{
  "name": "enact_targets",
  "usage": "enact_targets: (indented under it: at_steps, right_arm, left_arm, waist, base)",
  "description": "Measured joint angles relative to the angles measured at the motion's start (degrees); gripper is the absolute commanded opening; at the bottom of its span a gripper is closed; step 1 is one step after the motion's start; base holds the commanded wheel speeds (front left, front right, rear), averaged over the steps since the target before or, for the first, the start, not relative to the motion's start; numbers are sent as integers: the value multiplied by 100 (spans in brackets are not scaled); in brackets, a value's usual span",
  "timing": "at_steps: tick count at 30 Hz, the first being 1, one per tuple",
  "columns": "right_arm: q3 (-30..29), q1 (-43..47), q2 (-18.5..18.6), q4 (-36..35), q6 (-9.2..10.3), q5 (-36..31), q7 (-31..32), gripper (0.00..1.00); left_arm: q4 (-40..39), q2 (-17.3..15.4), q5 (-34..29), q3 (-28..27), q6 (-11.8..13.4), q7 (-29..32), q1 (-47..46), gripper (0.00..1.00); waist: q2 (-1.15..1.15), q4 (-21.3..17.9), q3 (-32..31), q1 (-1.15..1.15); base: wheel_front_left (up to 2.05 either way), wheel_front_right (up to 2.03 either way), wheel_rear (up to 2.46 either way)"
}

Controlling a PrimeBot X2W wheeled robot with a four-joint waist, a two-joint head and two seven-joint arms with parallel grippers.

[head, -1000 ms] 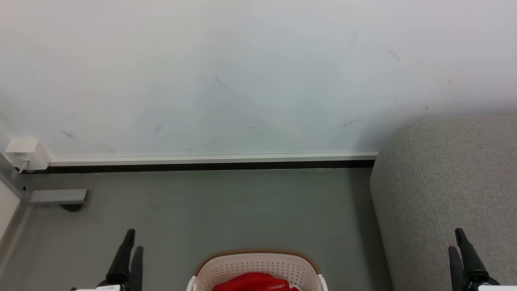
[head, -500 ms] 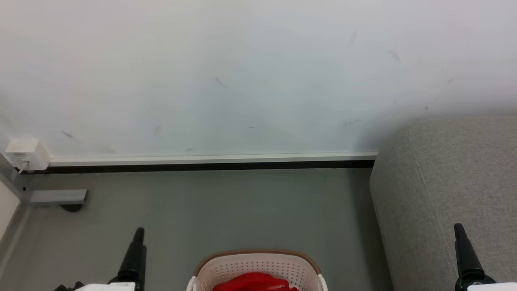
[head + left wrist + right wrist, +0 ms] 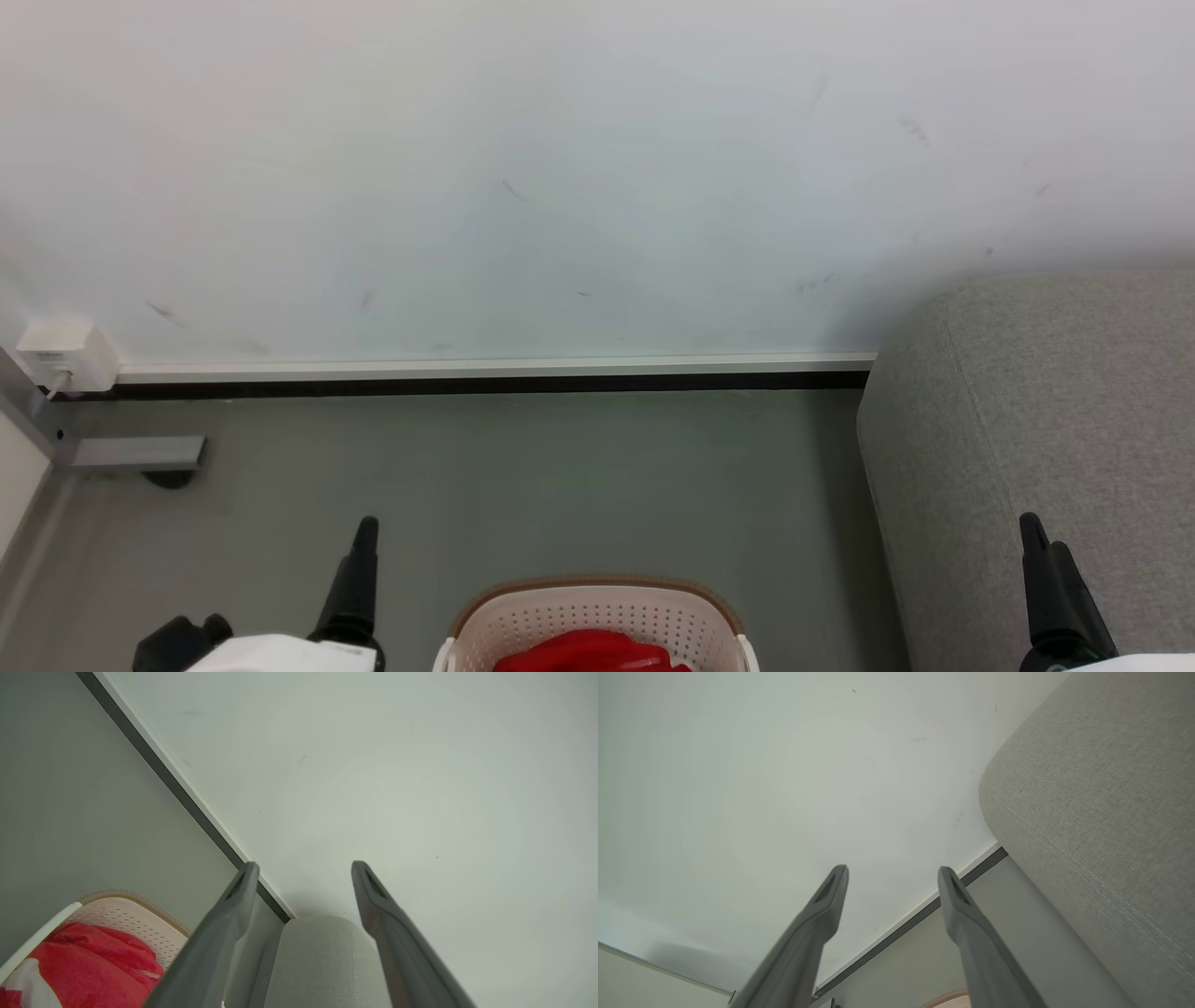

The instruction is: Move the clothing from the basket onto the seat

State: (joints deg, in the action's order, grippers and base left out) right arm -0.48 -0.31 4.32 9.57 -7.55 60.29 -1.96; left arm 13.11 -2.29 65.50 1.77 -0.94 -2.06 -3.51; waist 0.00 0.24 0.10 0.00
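Note:
The red clothing (image 3: 588,651) lies in the cream basket (image 3: 597,611) at the bottom middle of the head view; the left wrist view shows the clothing (image 3: 88,970) with a white panel inside the basket (image 3: 126,914). The grey seat (image 3: 1055,420) stands to the right, its rounded corner also in the left wrist view as the seat (image 3: 317,961) and in the right wrist view as the seat (image 3: 1101,812). My left gripper (image 3: 359,551) is left of the basket and my left gripper (image 3: 301,875) is open and empty. My right gripper (image 3: 1041,551) is before the seat and my right gripper (image 3: 892,877) is open, holding nothing.
A white wall with a skirting board (image 3: 485,369) runs across the back. A white wall box (image 3: 65,355) and a grey metal foot (image 3: 140,453) sit at the far left. Grey floor (image 3: 560,476) lies between basket and wall.
My left gripper has shifted right toward the basket and turned edge-on, with more pale forearm showing. The right gripper has moved slightly left. Basket and clothing have not moved.

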Motion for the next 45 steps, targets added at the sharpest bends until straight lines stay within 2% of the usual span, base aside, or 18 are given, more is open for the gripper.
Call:
enact_targets:
  at_steps: [11,26,45]
  right_arm:
    - [152,83,88,-94,0,-1098,-221,100]
    - [303,200,146,-60,0,-2205,-475,100]
    - [509,286,257,-3,0,-3303,-770,100]
  left_arm:
    - [86,-3,-1284,211,162,-211,12,100]
    - [204,-26,-2874,305,354,-467,31,100]
    - [122,-179,-4190,402,579,-746,136,100]
  waist:
    - [0,5,0,0]
    - [0,48,-9,0]
    - [0,67,-36,0]
  base:
    - [0,0,0]
    - [0,0,0]
    - [0,0,0]
